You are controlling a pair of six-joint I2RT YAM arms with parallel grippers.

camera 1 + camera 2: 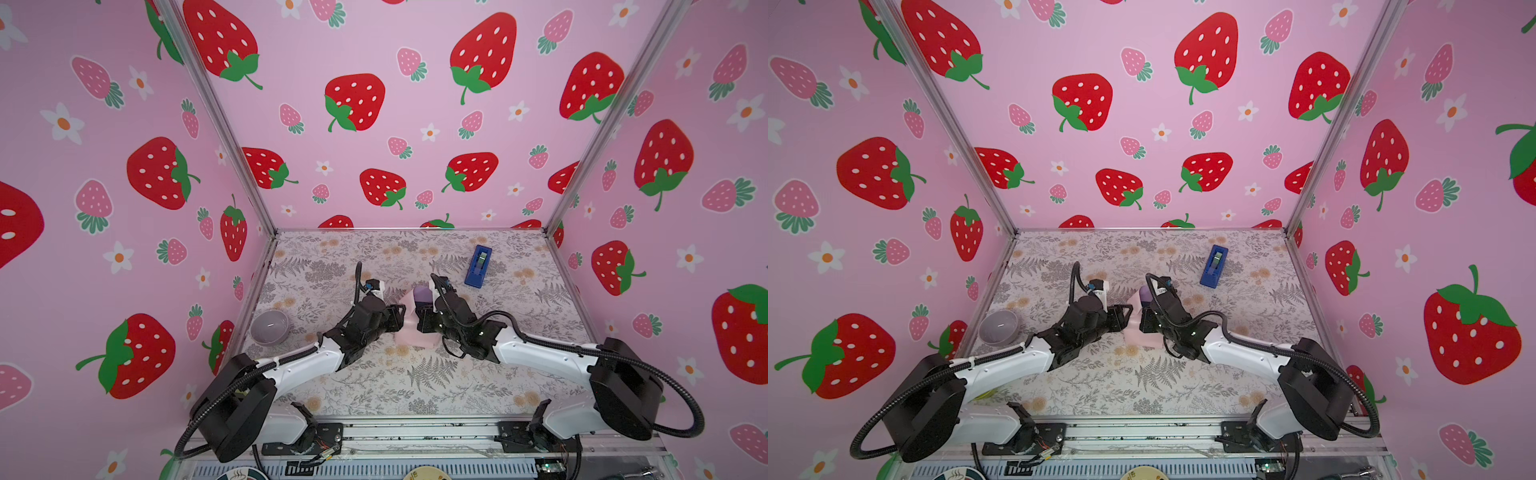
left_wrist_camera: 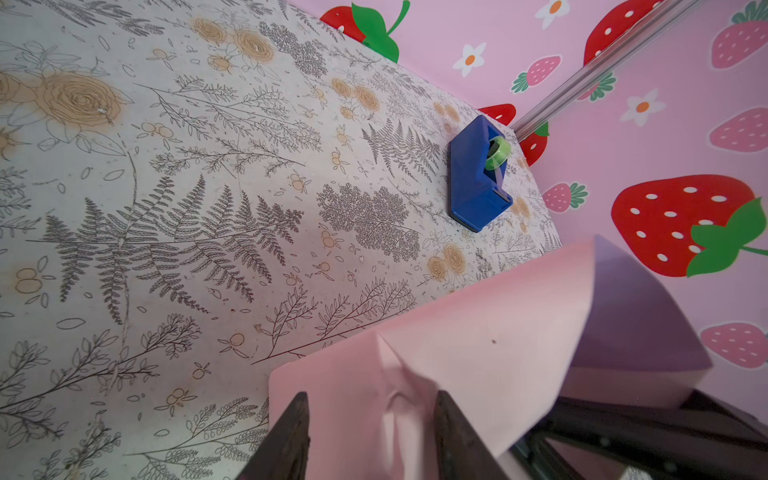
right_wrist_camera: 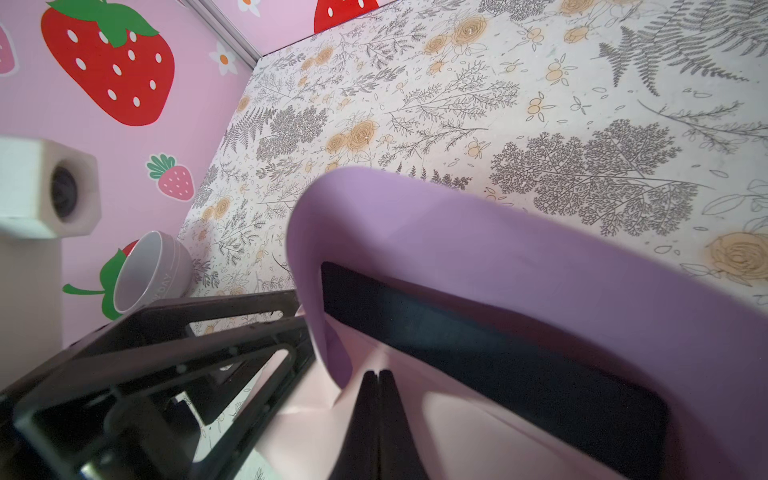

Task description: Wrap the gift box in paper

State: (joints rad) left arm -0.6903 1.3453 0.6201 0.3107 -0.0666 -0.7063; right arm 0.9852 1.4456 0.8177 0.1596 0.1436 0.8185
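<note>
Black-fingered left tool spread apart, with a crumpled pink bit of the paper loose between the fingers, not pinched lol. Right tool squeezed fully together, tips up against the pink side right beside the gift box, black and mostly swaddled, lilac flap curling over it; no telling about any paper nipped in there. Whole bundle sitting in the middle of the desk between both tools in both top views, blue tape dispenser further back toward the right, greyish bowl off by the left wall.
</note>
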